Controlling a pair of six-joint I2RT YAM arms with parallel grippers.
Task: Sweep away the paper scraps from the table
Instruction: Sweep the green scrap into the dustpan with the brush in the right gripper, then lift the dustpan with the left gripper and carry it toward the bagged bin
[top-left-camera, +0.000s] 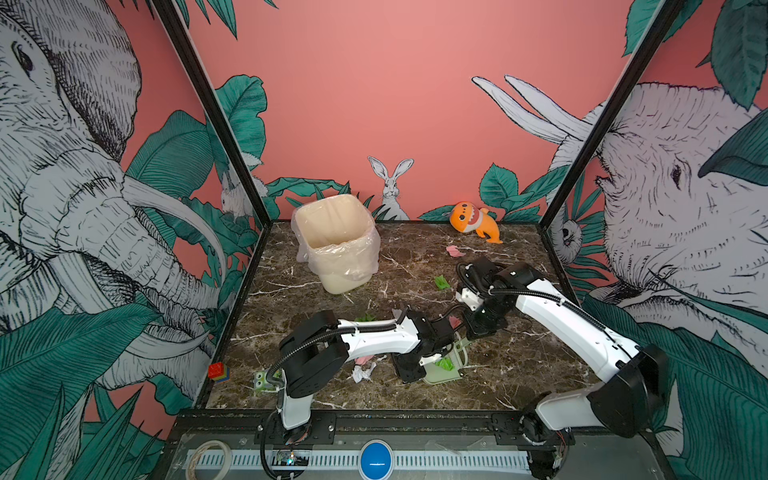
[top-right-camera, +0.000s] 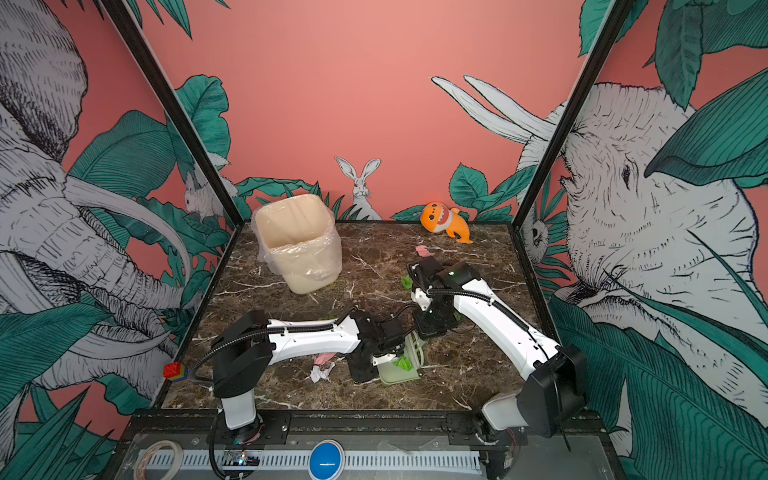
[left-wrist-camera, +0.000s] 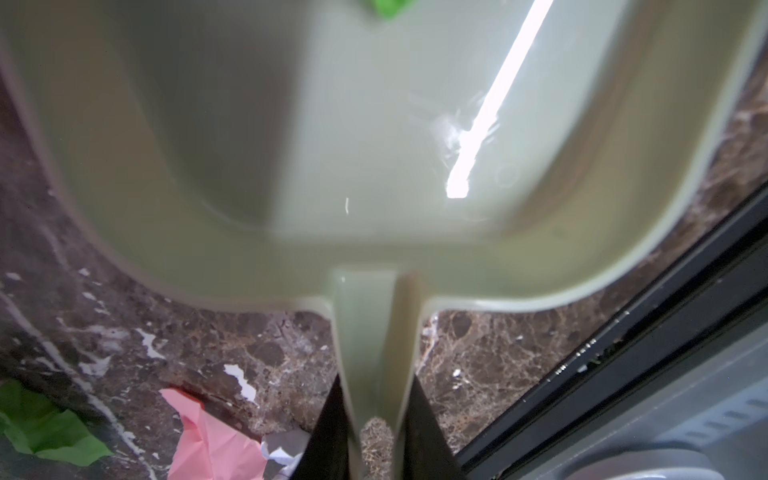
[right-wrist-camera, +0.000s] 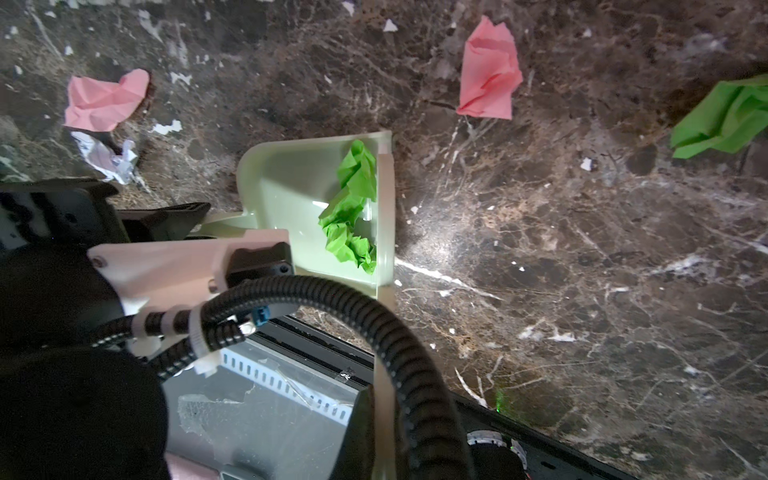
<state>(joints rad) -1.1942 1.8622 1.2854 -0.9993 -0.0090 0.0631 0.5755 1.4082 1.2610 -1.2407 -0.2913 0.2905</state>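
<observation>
Across the bench (top-left-camera: 519, 374) in both top views paper scraps (top-right-camera: 320, 372) lie loose; left wrist: left gripper (left-wrist-camera: 376, 380) pinches the dustpan (left-wrist-camera: 374, 124) handle; right wrist: right gripper (right-wrist-camera: 384, 411), clamped on the brush (right-wrist-camera: 385, 324), might flick the green scrap (right-wrist-camera: 353, 208) off the pan's lip.

Dustpan (left-wrist-camera: 374, 166) pale green, held in black left gripper (left-wrist-camera: 376, 386). Bright green scrap (right-wrist-camera: 353, 208) in pan, ahead of that gripper; pink scrap (left-wrist-camera: 208, 436) & white scrap (left-wrist-camera: 282, 451) just beside it. Brush (right-wrist-camera: 386, 199) pale green-beige. Table (right-wrist-camera: 582, 291) dk brown marble w/ white veins.
</observation>
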